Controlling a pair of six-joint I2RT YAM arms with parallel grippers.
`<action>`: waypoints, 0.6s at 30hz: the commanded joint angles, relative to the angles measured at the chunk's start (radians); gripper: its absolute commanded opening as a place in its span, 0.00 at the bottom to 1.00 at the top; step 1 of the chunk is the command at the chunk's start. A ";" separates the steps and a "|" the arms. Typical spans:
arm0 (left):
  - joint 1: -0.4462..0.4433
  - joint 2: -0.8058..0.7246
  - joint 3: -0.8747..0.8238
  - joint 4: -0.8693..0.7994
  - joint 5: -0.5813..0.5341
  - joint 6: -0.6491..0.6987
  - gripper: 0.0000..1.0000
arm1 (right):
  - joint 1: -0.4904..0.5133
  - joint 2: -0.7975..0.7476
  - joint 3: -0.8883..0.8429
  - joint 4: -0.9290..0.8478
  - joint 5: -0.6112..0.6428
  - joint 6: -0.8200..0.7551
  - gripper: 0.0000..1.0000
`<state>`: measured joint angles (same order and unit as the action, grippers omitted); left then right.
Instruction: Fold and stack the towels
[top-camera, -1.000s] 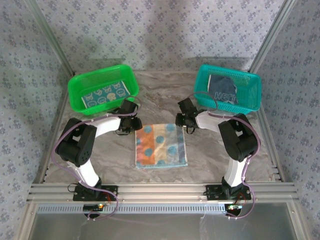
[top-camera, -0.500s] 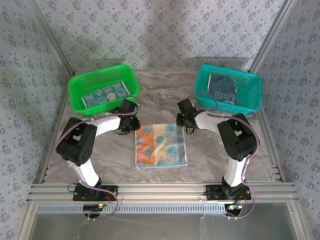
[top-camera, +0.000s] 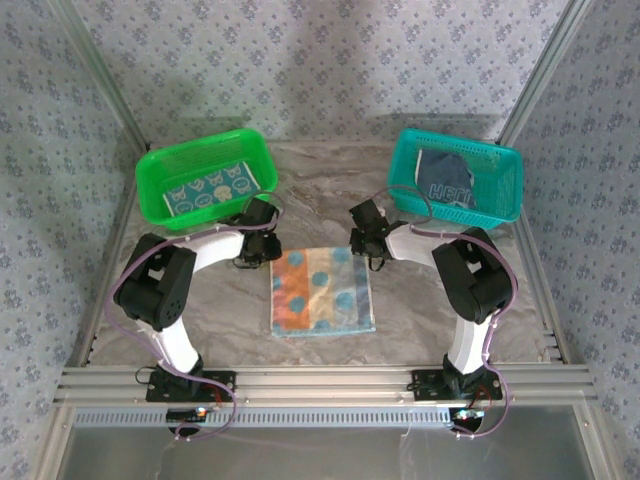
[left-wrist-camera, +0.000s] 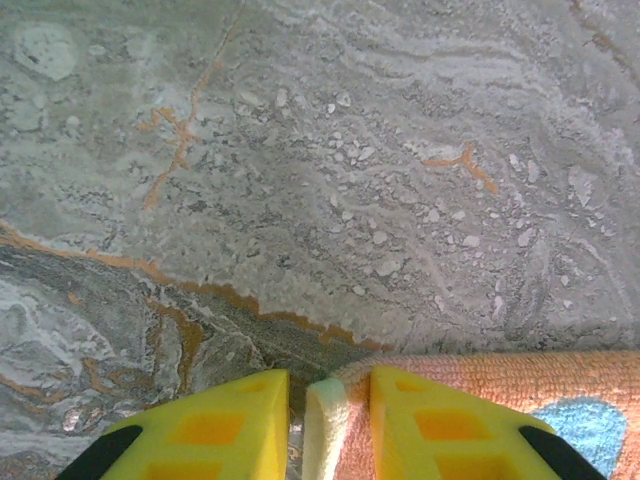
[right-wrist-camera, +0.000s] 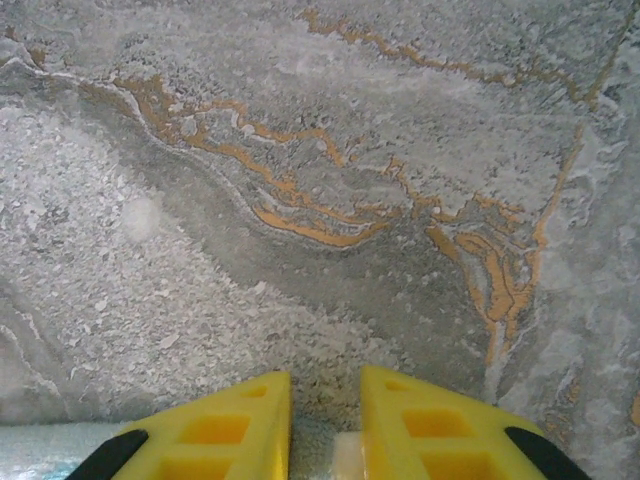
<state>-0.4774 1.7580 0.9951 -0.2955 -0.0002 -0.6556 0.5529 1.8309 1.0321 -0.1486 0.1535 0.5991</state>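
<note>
Found marble table (top-camera: 320, 180) bearing green basket (top-camera: 200, 150) far left and teal basket (top-camera: 510, 185) far right. Noted dotted towel (top-camera: 322, 292) flat at table centre, teal towel (top-camera: 208, 188) inside green basket, dark towel (top-camera: 447, 180) crumpled inside teal basket. Recorded left gripper (left-wrist-camera: 328, 385) closing around dotted towel's far left corner, right gripper (right-wrist-camera: 325, 385) likewise at far right corner, jaws nearly together on cloth edge.

We are reaching both arms forward and inward, wrists bending down; our left end effector (left-wrist-camera: 328, 385) and right end effector (right-wrist-camera: 322, 385) are each closing on a far corner of the towel (top-camera: 322, 292), fingers nearly together.
</note>
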 joint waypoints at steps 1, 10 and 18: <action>-0.035 0.052 0.043 0.063 0.036 0.006 0.22 | 0.019 -0.013 -0.007 -0.046 -0.026 0.023 0.25; -0.035 0.086 0.040 0.071 0.038 0.008 0.20 | 0.011 -0.004 -0.021 -0.053 -0.035 0.051 0.19; -0.037 0.084 0.047 0.084 0.057 0.012 0.00 | -0.014 -0.038 -0.021 -0.053 -0.050 0.039 0.00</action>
<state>-0.4938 1.7988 1.0382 -0.2802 -0.0147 -0.6483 0.5415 1.8252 1.0283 -0.1574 0.1406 0.6365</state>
